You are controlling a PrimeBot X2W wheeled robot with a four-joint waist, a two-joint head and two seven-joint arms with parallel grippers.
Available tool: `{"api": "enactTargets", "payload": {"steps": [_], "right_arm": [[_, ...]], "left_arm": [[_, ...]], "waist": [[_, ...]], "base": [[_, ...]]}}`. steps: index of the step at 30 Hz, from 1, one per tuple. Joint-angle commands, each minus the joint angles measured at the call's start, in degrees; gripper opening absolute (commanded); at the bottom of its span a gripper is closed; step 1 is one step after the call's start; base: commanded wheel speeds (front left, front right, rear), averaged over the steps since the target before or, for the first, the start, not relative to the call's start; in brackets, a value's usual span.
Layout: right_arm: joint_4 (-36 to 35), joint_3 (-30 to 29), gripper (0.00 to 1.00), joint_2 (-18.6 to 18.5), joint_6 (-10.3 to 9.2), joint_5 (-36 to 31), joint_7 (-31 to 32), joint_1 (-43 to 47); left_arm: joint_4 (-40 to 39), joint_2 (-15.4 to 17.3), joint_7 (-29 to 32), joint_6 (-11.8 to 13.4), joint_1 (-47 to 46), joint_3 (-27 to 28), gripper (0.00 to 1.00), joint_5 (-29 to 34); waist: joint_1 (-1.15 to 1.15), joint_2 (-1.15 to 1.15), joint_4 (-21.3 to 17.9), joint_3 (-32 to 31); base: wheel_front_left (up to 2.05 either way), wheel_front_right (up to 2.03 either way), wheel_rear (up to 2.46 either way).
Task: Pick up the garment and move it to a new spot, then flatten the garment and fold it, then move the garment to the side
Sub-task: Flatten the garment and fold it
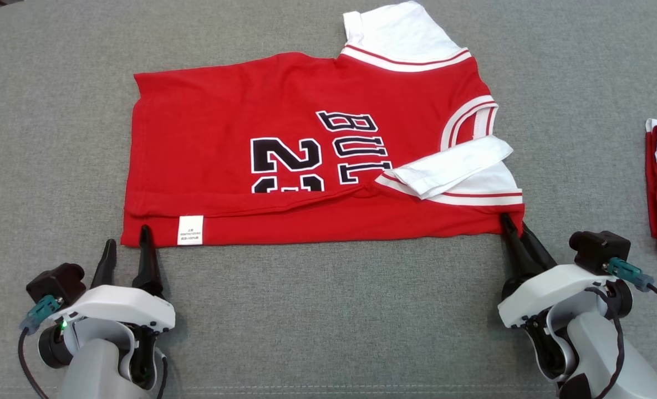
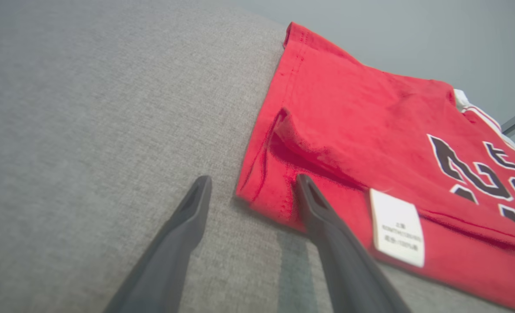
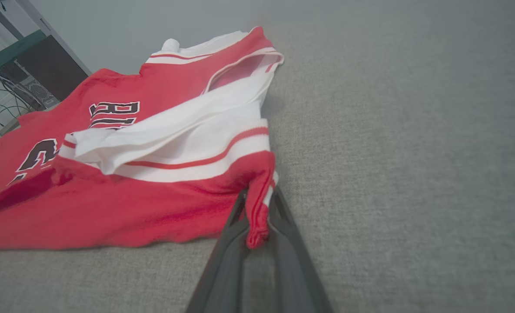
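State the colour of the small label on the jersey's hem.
White, with faint grey print; the label shows best in the left wrist view.

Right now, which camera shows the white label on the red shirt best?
Left wrist view: the label is close and large, print lines visible. The head view shows it small, on the near hem of the shirt. The right wrist view faces the sleeve-end corner.
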Motion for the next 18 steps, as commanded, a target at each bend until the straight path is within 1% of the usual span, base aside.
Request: {"api": "enactTargets", "payload": {"steps": [1, 2, 3, 4, 5, 6, 7, 14, 18], "right_arm": [[-1.2, 0.9, 0.00, -0.2, 0.16, -0.7, -0.3, -0.9], [-1.4, 0.9, 0.00, -0.2, 0.16, -0.7, -0.3, -1.0], [-1.5, 0.9, 0.00, -0.2, 0.16, -0.6, -0.3, -1.0], [-1.6, 0.9, 0.00, -0.2, 0.16, -0.6, -0.3, -1.1], [-1.7, 0.9, 0.00, -0.1, 0.16, -0.6, -0.3, -1.2], [-1.8, 0.9, 0.00, -0.1, 0.16, -0.6, -0.3, -1.3], [-1.9, 0.9, 0.00, 0.0, 0.16, -0.6, -0.3, -1.3], [-2.0, 0.5, 0.00, 0.1, 0.16, -0.4, -0.3, -1.6], [-2.0, -0.1, 0.00, 0.1, 0.16, -0.5, -0.3, -1.3]], "left_arm": [[0.3, 1.5, -0.2, -0.4, -1.5, 1.6, 1.00, -0.8], [0.8, 1.5, -0.2, -0.6, -1.8, 1.9, 1.00, -1.5], [1.4, 1.5, -0.2, -0.8, -2.1, 1.9, 0.96, -2.1], [1.8, 1.5, -0.2, -0.9, -2.4, 1.8, 0.74, -2.4], [2.2, 1.5, -0.2, -1.0, -2.7, 1.5, 0.41, -2.6], [2.7, 1.5, -0.2, -1.2, -3.0, 1.1, 0.14, -2.6], [3.0, 1.5, -0.2, -1.3, -3.2, 0.9, 0.00, -2.8], [5.1, 1.5, -0.2, -1.5, -3.3, -0.8, 0.00, -4.4], [3.9, 1.5, -0.2, -1.6, -2.5, -0.5, 0.00, -4.0]], "waist": [[0.00, 0.00, -0.3, 0.3], [0.00, 0.00, -0.4, 0.4], [0.00, 0.00, -0.5, 0.5], [0.00, 0.00, -0.6, 0.6], [0.00, 0.00, -0.6, 0.7], [0.00, 0.00, -0.7, 0.7], [0.00, 0.00, -0.8, 0.8], [0.00, 0.00, -0.9, 0.5], [0.00, 0.00, -0.6, -0.6]], "base": [[0.00, 0.00, 0.00], [0.00, 0.00, 0.00], [0.00, 0.00, 0.00], [0.00, 0.00, 0.00], [0.00, 0.00, 0.00], [0.00, 0.00, 0.00], [0.00, 0.00, 0.00], [0.00, 0.00, 0.00], [0.00, 0.00, 0.00]]}}
